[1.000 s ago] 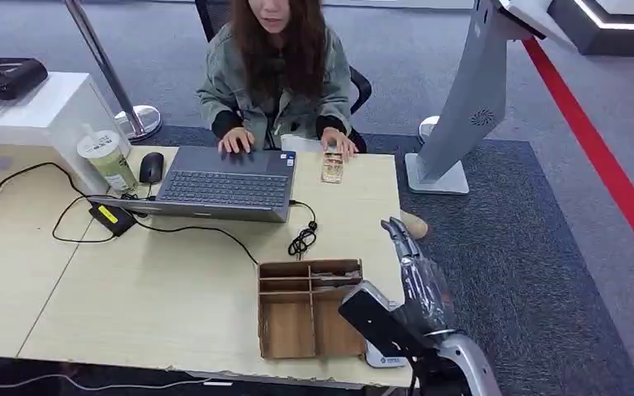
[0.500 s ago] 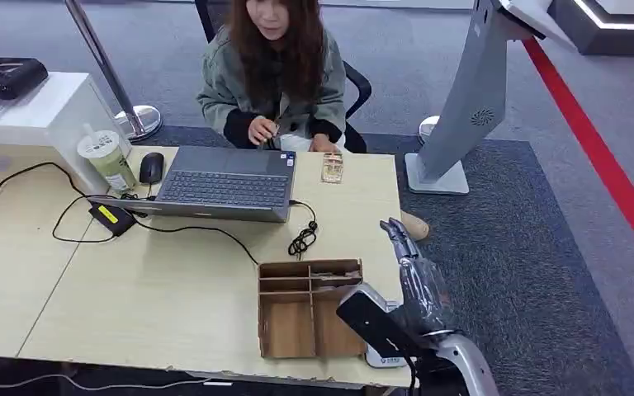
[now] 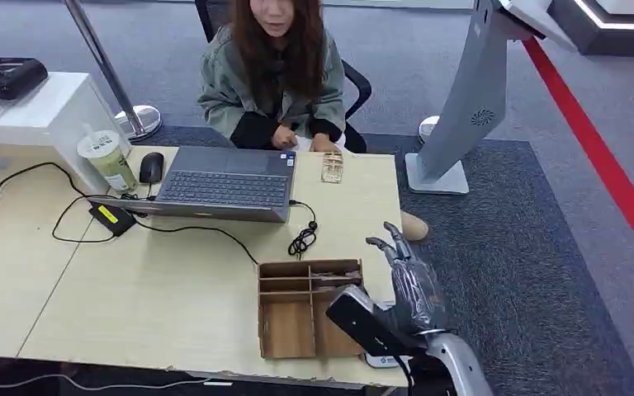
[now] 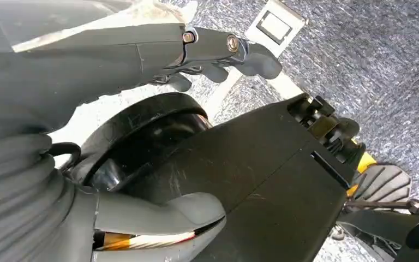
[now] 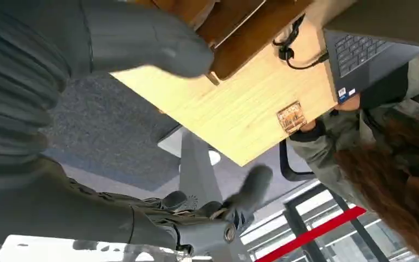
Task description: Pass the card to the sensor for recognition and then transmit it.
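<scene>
Card handling comes first: the small brown patterned card lies flat on the pale wooden desk at its far edge, just beside the hand of the seated person in a grey-green jacket. I take it for the task's card, though it is too small to read. Judge it light, thin, stiff and rather slick. Lying flat, it gives your fingers little to catch, so take it by one edge and pinch lightly.

Now sweep from your left. The left hand hangs by the robot's body; you can tell from its wrist view that it holds nothing. On the desk stand a green-lidded plastic cup, a black computer mouse and an open grey laptop, all well apart from the card. A coiled black cable lies between the laptop and the brown cardboard divider box (this one sits nearest your reach path). The right hand hovers just right of the box, fingers partly curled, holding nothing. Under its wrist a small white device peeks out at the desk's near edge, possibly the sensor. Beyond the desk stands a grey kiosk pedestal.
</scene>
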Motion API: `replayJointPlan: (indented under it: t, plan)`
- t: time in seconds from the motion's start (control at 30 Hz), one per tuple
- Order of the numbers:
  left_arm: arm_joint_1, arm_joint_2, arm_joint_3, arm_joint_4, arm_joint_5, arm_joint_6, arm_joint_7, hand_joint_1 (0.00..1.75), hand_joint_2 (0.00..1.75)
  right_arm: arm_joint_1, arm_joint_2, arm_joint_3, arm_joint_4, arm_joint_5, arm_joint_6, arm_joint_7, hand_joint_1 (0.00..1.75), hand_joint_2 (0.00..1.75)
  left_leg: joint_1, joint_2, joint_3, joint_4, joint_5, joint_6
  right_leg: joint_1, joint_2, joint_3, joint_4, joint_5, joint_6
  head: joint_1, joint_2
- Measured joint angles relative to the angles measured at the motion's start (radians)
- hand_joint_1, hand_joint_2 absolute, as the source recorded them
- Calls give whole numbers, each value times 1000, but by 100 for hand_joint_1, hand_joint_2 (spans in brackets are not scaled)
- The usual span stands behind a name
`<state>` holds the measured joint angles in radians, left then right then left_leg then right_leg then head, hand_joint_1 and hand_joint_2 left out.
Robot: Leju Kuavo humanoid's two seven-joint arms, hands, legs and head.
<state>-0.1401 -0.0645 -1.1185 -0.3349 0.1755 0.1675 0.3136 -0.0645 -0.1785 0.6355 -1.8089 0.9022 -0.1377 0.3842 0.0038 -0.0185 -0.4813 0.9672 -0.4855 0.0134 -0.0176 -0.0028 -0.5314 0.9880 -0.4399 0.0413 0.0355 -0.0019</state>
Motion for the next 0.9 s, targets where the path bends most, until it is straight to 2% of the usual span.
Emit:
replayJointPlan:
  t: [0.07,0.13,0.17,0.23,0.5,0.53,0.57,0.6,0.67,0.77,0.9]
  plan:
    - [0,0,0,0,-2,0,-1,0,175,-1,2,2,8,7,0,-3,134,175,0,0,0,0,0,0,0,0,0,0,0,0,0,0]
    - [0,0,0,0,-3,0,-1,0,175,-2,6,2,21,11,0,-9,115,175,0,0,0,0,0,0,0,0,0,0,0,0,0,0]
    - [0,0,0,0,-3,0,-1,0,175,-3,9,2,27,13,0,-11,115,175,0,0,0,0,0,0,0,0,0,0,0,0,0,0]
    - [0,0,0,0,-3,0,-2,0,175,-5,13,4,38,16,-1,-13,103,175,0,0,0,0,0,0,0,0,0,0,0,0,0,0]
    - [0,0,0,0,-4,-1,-3,0,175,-7,24,8,71,22,-2,-16,89,175,0,0,0,0,0,0,0,0,0,0,0,0,0,0]
    - [0,0,-1,0,-4,-1,-3,0,175,-8,25,9,76,23,-2,-16,65,175,0,0,0,0,0,0,0,0,0,0,0,0,0,0]
    - [0,0,-1,0,-4,-1,-3,0,175,-9,26,10,80,23,-2,-17,65,175,0,0,0,0,0,0,0,0,0,0,0,0,0,0]
    - [0,0,-1,0,-4,-1,-4,0,175,-11,28,10,85,24,-2,-17,40,175,0,0,0,0,0,0,0,0,0,0,0,0,0,0]
    - [0,1,-2,0,-5,-1,-4,0,175,-12,32,11,93,24,-2,-19,26,175,0,0,0,0,0,0,0,0,0,0,0,0,0,0]
    - [0,2,-2,0,-5,-2,-4,0,175,-15,36,12,103,24,-2,-19,17,175,0,0,0,0,0,0,0,0,0,0,0,0,0,0]
    - [-1,2,-2,0,-8,-3,-4,0,175,-18,43,14,112,24,-3,-24,17,175,0,0,0,0,0,0,0,0,0,0,0,0,0,0]
